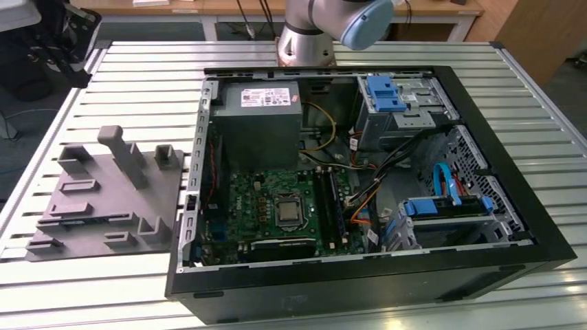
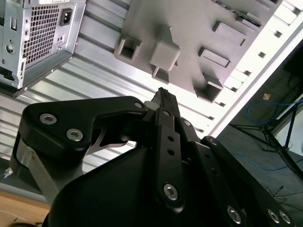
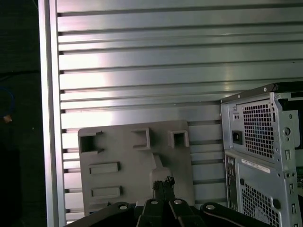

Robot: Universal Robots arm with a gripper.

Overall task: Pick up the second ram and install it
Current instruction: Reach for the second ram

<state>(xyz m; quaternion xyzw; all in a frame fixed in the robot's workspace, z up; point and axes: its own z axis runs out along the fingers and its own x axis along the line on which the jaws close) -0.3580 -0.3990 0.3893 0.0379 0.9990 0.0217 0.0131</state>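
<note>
Gripper (image 3: pixel 164 181) first: in both wrist views we see it pinched right together, with no gap at the tips and nothing between them that we can make out. It hangs high over the grey tray (image 3: pixel 128 161), and in the second wrist view the tips line up roughly with the tray's tall post (image 2: pixel 164 53).

Ram (image 1: pixel 84 221): as far as we can tell it's the thin dark strip lying flat in the tray, toward the tray's near end in the exterior view. So it's on the tray, not in the gripper and not in the case.

The tray sits on the slatted metal table (image 3: pixel 142 61), just beside the open case (image 1: pixel 367 292), on the exterior view's left of it. The case lies on its side with the inside facing up. Inside, the PSU (image 1: pixel 261 120) is at the far end and the green motherboard (image 1: pixel 252 199) is below it in the picture. We can't tell what's in its long black slots. The arm (image 1: pixel 317 27) has its base at the table's far edge, behind the case.
</note>
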